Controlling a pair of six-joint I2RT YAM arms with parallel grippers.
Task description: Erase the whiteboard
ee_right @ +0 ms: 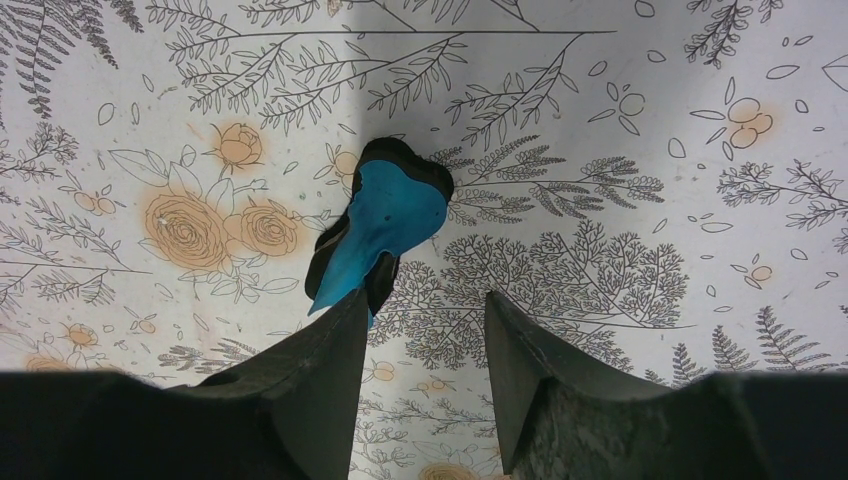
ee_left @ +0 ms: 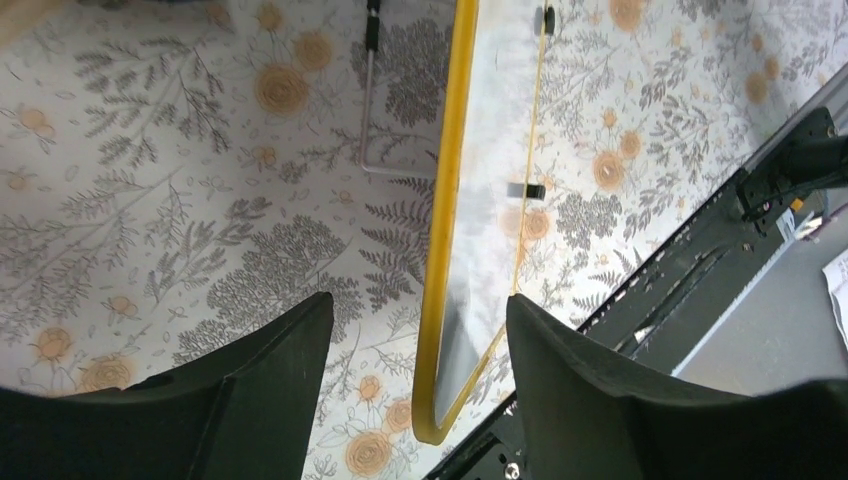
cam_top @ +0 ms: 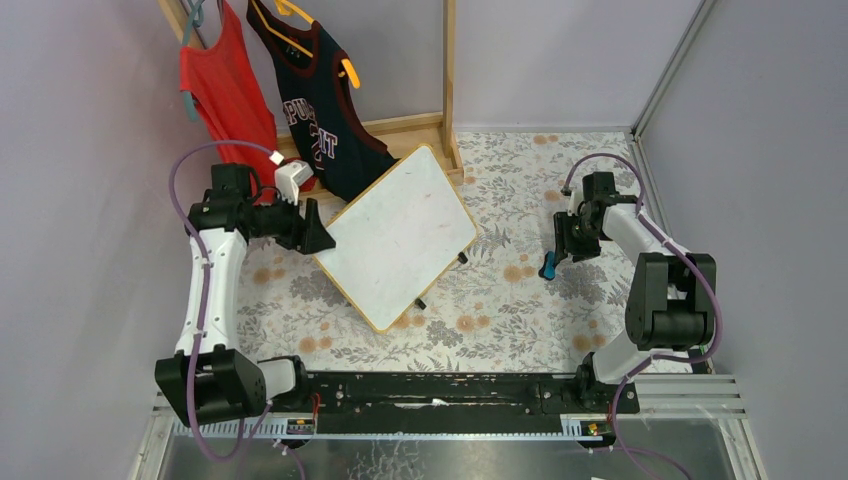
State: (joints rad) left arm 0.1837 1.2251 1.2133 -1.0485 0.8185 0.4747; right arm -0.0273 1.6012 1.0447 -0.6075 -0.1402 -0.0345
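The left gripper (ee_left: 418,300) has its jaws released astride the whiteboard (cam_top: 400,235) edge. The right gripper (ee_right: 425,300) has empty, parted jaws beside a blue eraser (ee_right: 390,215) on the counter (cam_top: 500,300).

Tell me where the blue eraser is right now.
In the top view the blue eraser lies on the floral tablecloth, right of the whiteboard, close beside the right gripper, whose jaws stand open.

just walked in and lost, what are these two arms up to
The job is erasing the whiteboard, which sits skewed on the floral cloth. The left gripper is open astride its left edge, not clamping it. The right gripper hangs open over a blue eraser lying on the cloth.
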